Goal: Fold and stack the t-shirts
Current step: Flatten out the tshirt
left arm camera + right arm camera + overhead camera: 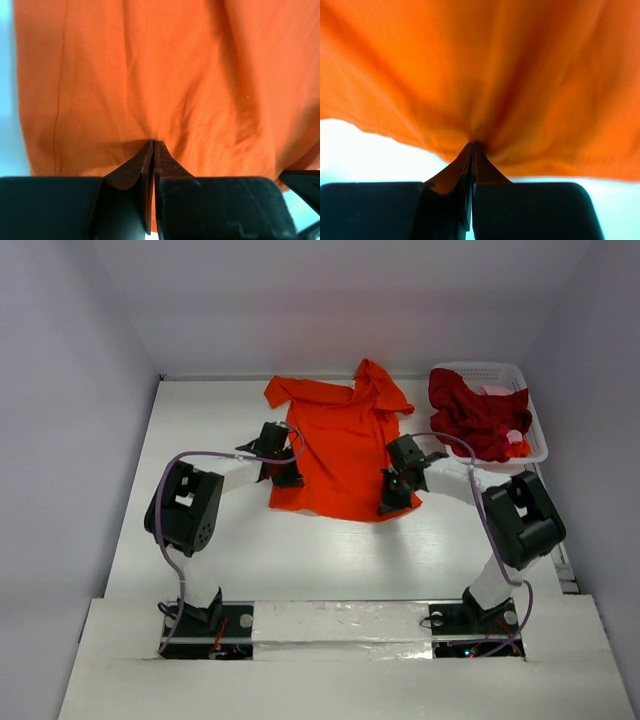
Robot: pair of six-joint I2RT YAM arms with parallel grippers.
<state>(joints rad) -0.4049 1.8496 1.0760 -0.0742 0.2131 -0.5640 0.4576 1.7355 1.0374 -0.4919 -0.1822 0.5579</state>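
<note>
The white bench runs from the near edge, where the 2 arm bases are fixed, back to the pale rear wall, with a smooth matte top. 1 orange-red t-shirt lies spread on it in the far middle, its collar end toward the rear wall, 1 sleeve flat out to the left, the other sleeve bunched up at the far right of the cloth, and its hem toward the near edge. 1 white lattice basket stands on the bench in the far right corner, near the bunched sleeve and apart from it.
</note>
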